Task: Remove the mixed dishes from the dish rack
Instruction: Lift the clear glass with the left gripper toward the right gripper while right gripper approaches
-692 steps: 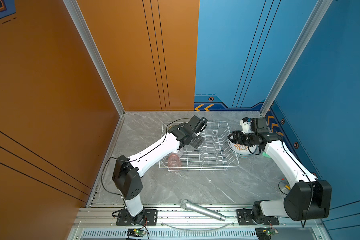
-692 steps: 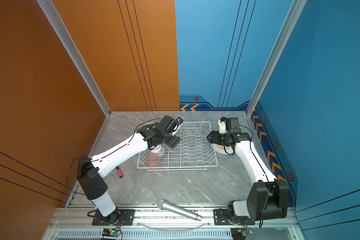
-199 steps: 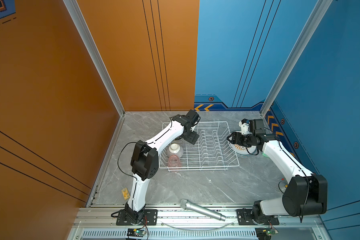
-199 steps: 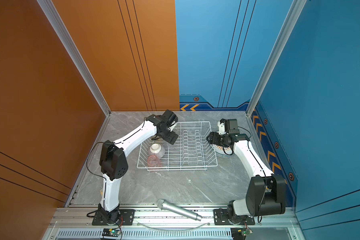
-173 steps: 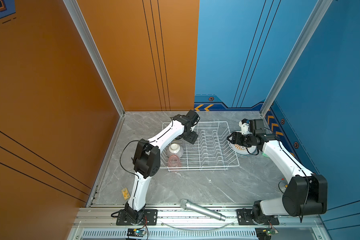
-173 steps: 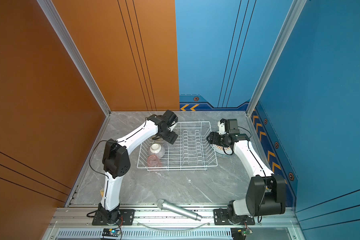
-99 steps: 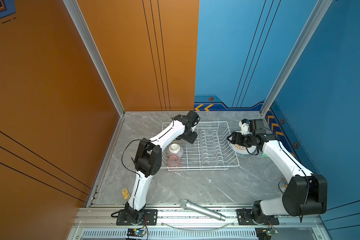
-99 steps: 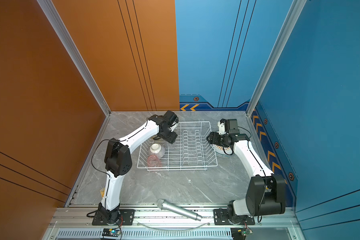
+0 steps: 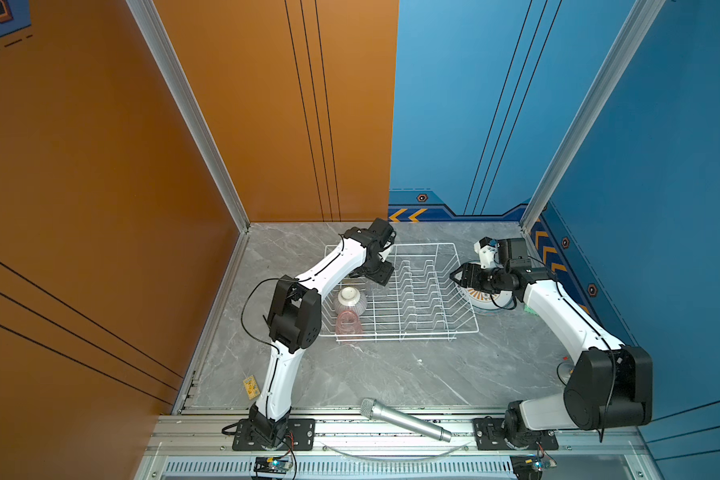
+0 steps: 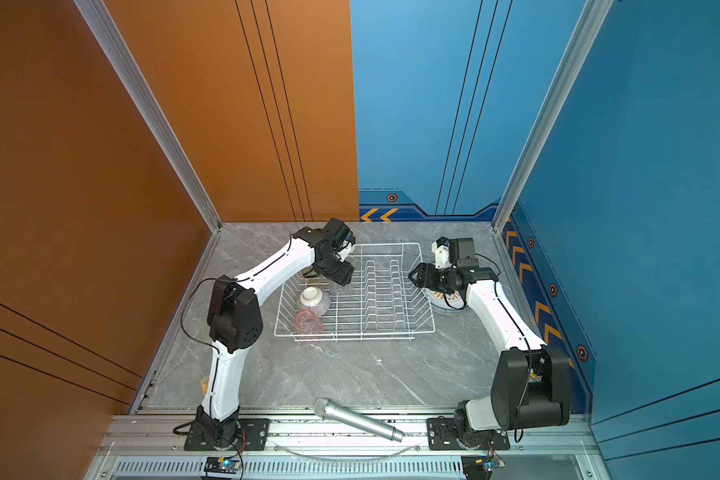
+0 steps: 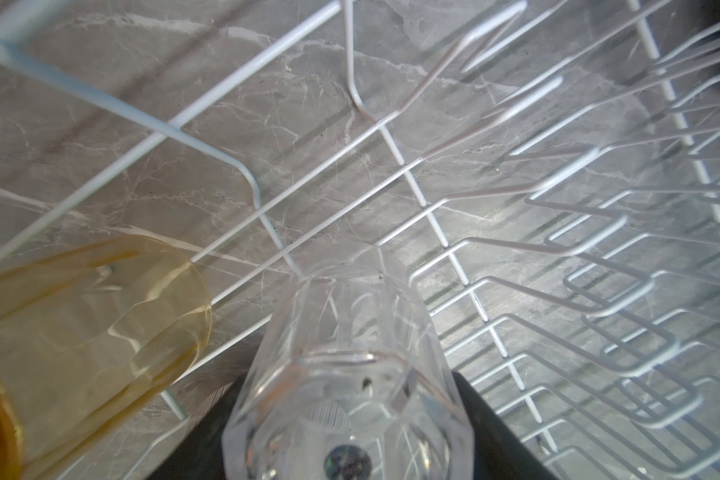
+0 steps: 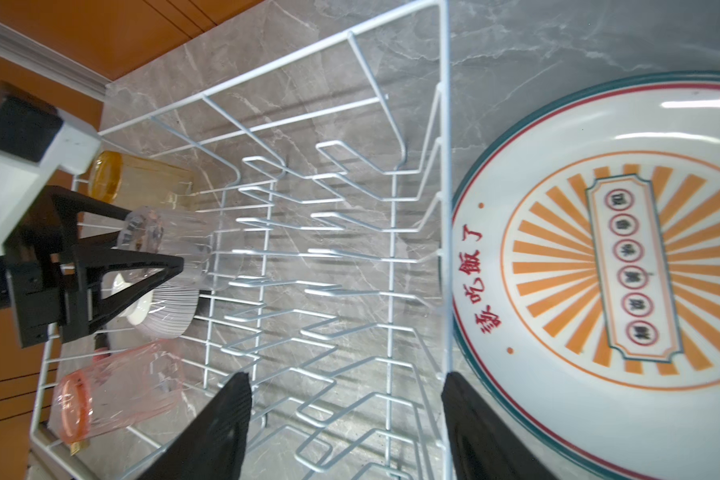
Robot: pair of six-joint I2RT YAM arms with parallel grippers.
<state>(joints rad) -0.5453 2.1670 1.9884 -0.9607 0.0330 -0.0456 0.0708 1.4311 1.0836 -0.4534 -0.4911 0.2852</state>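
Nearest the rail lies a silver microphone [image 9: 404,419], clear of the work. Beyond it stands the white wire dish rack [image 9: 425,244]. Along the rack's left side, from near to far, sit a pink tumbler [image 9: 348,324], the striped bowl [image 9: 350,300] turned foot-up, the clear tumbler [image 11: 346,374] and the yellow tumbler [image 11: 88,324]. All three tumblers stand upside down.

The left gripper [image 12: 159,237] is at the clear tumbler. One black finger lies along each flank and the base faces the palm. The glass's long axis therefore runs straight out from the claw, down towards the rack floor. The fingers look clenched on it, though clear glass makes the contact hard to confirm. The yellow tumbler is just beside it on the far side and the bowl just beside it on the near side, so a lift probably has to go straight up.

The right gripper [image 12: 346,380] is released and empty. It hovers over the rack's right rim, beside the orange-patterned plate [image 12: 599,270] outside the rack.

A few seconds ago the left gripper was higher and nearer the middle of the rack, with its arm hiding the bowl. It has since drawn back to the far-left corner, its elbow has come down, and the bowl shows. The right arm has barely shifted.
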